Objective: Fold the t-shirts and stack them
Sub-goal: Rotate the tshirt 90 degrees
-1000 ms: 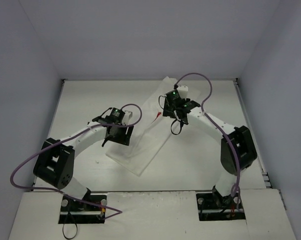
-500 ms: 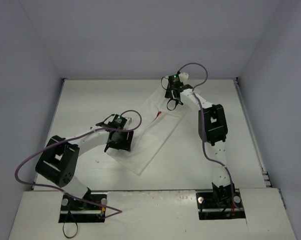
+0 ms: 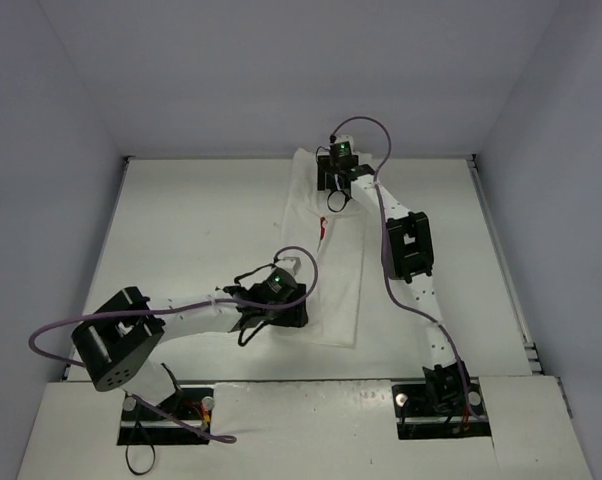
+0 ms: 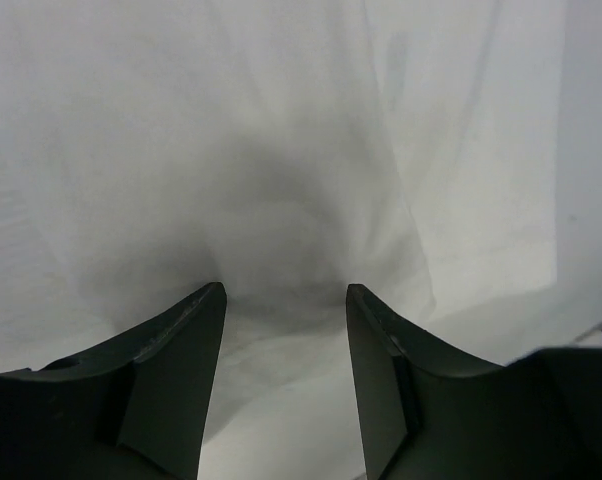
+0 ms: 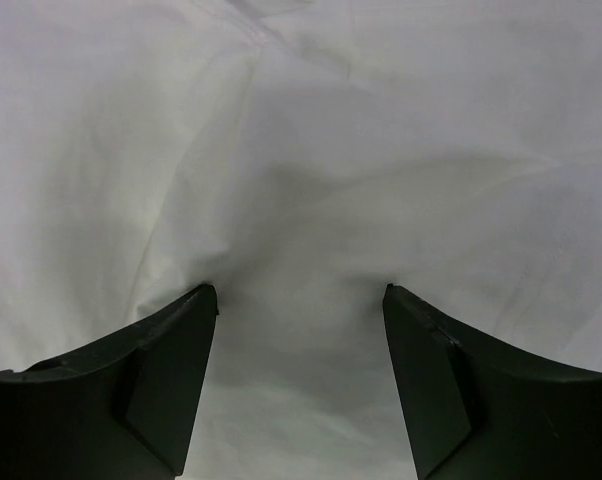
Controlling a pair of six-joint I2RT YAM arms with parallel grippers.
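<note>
T-shirt (image 3: 339, 285) shows red print (image 3: 322, 230) only overhead; wrist views, plain white.

Bright, diffuse light is filling the top view evenly, leaving only faint shadows on the table (image 3: 181, 220). In both wrist views the near fingers (image 4: 166, 380) are sharp and throwing a soft grey shadow across the t-shirt (image 4: 131, 120).

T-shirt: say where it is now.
In the top view the t-shirt lies right of centre, a long strip from the right gripper at its far end to the left gripper by its near end.
</note>
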